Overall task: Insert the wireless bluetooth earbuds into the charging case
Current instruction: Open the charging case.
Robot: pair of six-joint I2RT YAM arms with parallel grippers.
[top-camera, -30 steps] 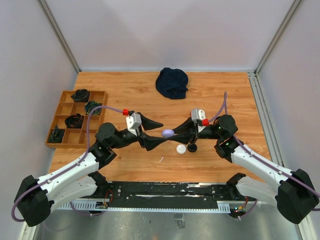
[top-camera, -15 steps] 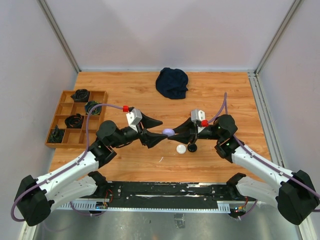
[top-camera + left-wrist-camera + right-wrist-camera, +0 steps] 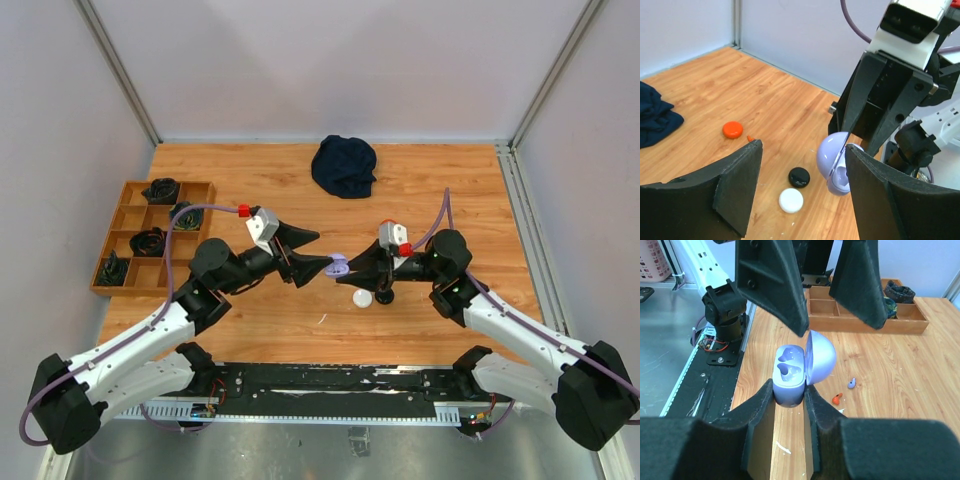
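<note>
**Item 1. Wooden compartment tray** (image 3: pixel 108 238). At the left edge of the top view, on the table (image 3: pixel 240 180). Dark bundles sit in several of its compartments.

**Item 2. Left claw** (image 3: pixel 325 250). At the centre of the top view, just left of item 3. It is released, its jaws spread wide and grasping nothing. The two tips stand on either side of the raised lid of item 3. One tip is just beside the lid's edge, but whether it touches cannot be told.

**Item 3. Charging case** (image 3: pixel 789 377). Lavender and rounded, at the centre of all three views, held up off the table. The lid is hinged open and leans to the right in the right wrist view. Two moulded wells show in the base.

**Item 4. Dark blue cloth** (image 3: pixel 344 165). Crumpled, at the upper centre of the top view, well apart from both arms.

**Item 5. Right claw** (image 3: pixel 348 268). Clenched on the base of the charging case, with one finger on each side.

**Item 6. Round cases, three.** All lie flat on the table in the left wrist view.
- Orange round case (image 3: pixel 732 129): left of centre.
- Black round case (image 3: pixel 799 176): lower centre.
- White round case (image 3: pixel 791 200): lower centre, just beside the black one.

**Item 7. Earbuds, two.** Both lie loose on the table, outside the charging case and near each other, right of centre in the right wrist view.
- Orange earbud (image 3: pixel 837 399).
- Purple earbud (image 3: pixel 852 383).
</note>
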